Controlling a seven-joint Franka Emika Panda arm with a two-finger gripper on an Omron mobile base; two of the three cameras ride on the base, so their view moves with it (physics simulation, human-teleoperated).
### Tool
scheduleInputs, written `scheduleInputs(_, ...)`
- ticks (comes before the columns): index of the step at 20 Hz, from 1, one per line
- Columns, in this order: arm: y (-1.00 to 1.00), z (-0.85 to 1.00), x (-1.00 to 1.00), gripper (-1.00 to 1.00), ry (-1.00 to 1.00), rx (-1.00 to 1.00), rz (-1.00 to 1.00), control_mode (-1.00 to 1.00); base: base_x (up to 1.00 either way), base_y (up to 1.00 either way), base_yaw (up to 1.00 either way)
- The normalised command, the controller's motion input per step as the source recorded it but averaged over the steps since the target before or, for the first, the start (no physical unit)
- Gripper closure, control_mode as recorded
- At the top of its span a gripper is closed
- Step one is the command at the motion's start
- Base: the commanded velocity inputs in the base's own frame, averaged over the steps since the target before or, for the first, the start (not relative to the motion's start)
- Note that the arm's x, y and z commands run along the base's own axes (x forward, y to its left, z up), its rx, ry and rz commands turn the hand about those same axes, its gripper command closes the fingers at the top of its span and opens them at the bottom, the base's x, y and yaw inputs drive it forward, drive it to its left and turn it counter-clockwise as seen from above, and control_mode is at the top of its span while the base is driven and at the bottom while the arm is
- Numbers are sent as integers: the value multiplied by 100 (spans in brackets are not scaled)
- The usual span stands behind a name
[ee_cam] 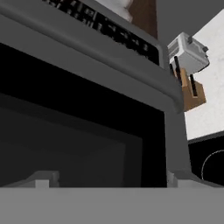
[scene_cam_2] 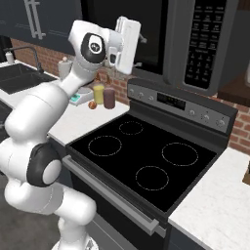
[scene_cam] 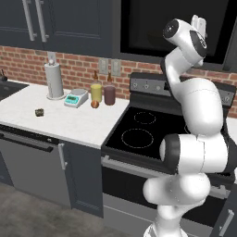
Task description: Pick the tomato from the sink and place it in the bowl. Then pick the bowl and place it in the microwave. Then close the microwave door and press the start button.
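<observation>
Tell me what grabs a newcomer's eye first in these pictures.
The big white arm rears up over the black stove, its open claw raised against the microwave door. Beside the door sits the microwave's keypad panel. Left of the stove, bottles and a paper towel roll line the brick wall.

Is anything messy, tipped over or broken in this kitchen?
Nothing stands out. The bottles, paper towel roll and kitchen scale stand upright on the counter, the stove is bare, and nothing looks spilled.
</observation>
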Motion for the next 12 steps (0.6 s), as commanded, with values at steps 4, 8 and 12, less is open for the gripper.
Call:
scheduleInputs(4,-40,-28,47,-100,-1,0,0,-100,0,0,0)
scheduleInputs(8,-42,-25,59,-100,0,0,0,-100,0,0,0)
scheduleInputs(12,-32,-27,51,-100,0,0,1,-100,0,0,0)
